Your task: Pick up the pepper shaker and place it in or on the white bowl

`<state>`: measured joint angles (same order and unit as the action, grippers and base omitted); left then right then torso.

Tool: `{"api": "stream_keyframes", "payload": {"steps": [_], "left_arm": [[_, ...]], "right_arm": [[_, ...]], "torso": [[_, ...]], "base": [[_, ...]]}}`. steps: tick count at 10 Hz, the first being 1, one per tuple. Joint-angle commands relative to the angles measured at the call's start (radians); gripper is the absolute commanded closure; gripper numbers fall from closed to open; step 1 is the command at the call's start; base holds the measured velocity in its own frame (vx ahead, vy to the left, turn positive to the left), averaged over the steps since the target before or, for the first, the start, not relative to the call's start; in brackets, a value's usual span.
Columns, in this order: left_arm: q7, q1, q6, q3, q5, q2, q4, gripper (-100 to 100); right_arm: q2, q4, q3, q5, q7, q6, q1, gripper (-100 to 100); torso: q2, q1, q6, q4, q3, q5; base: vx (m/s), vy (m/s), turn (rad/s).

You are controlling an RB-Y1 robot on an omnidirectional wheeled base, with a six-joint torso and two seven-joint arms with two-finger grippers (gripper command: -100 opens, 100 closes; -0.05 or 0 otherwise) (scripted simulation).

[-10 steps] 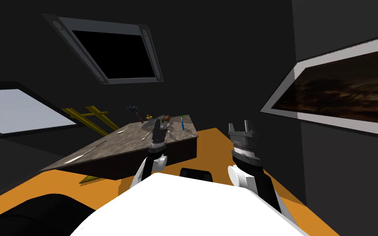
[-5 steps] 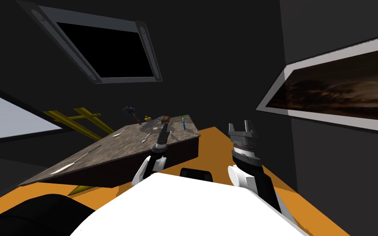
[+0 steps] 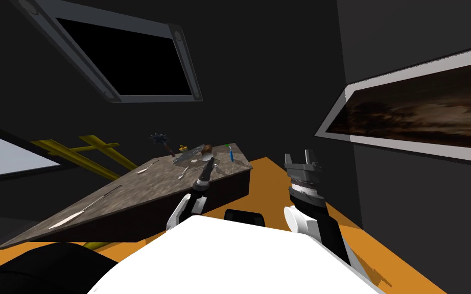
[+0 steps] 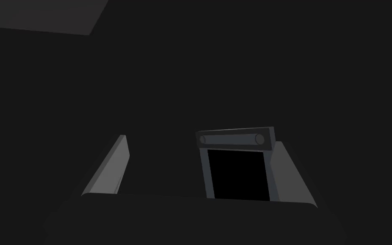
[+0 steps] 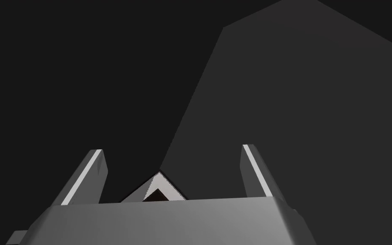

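I take the tiny pale thing just beside my left gripper [image 3: 211, 161] for the shaker [image 3: 207, 148]. It sits clear of the fingertips and a touch to their right, and it is too small for me to tell whether it is upright. The bowl [image 3: 196, 161] I read as the low, pale shape just beyond the gripper's fingertips, farther from me than the shaker. I cannot make out its rim or its inside.
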<state>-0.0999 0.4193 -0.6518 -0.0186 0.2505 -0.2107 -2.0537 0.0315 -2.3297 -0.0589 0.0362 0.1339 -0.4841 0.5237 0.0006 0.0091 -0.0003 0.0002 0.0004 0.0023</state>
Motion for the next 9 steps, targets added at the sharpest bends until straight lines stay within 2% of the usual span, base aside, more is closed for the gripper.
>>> {"api": "stream_keyframes", "payload": {"steps": [1, 4, 5, 6, 9], "left_arm": [[-0.012, -0.004, -0.012, 0.001, 0.022, -0.017, 0.045, -100], [-0.044, -0.022, -0.036, 0.004, 0.076, -0.055, 0.153, -100], [-0.055, -0.029, -0.042, 0.005, 0.094, -0.067, 0.18, -100], [-0.055, -0.029, -0.042, 0.005, 0.094, -0.067, 0.188, -100], [-0.091, -0.05, -0.051, 0.005, 0.143, -0.107, 0.287, -100]], "right_arm": [[0.0, 0.0, 0.0, 0.0, 0.0, 0.0, 0.0, 0], [0.0, 0.0, 0.0, 0.0, 0.0, 0.0, 0.0, 0], [0.0, 0.0, 0.0, 0.0, 0.0, 0.0, 0.0, 0], [0.0, 0.0, 0.0, 0.0, 0.0, 0.0, 0.0, 0], [0.0, 0.0, 0.0, 0.0, 0.0, 0.0, 0.0, 0]], "torso": [[0.0, 0.0, 0.0, 0.0, 0.0, 0.0], [0.001, 0.003, 0.0, 0.0, 0.001, 0.0], [0.001, 0.002, 0.0, 0.0, 0.001, 0.0], [0.001, 0.003, 0.0, 0.0, 0.001, 0.0], [-0.001, -0.001, 0.0, 0.0, -0.001, 0.0]], "base": [[-0.036, 0.107, -0.086], [-0.043, 0.157, -0.146], [-0.044, 0.174, -0.157], [-0.028, 0.129, -0.054], [-0.023, 0.115, -0.124]]}}
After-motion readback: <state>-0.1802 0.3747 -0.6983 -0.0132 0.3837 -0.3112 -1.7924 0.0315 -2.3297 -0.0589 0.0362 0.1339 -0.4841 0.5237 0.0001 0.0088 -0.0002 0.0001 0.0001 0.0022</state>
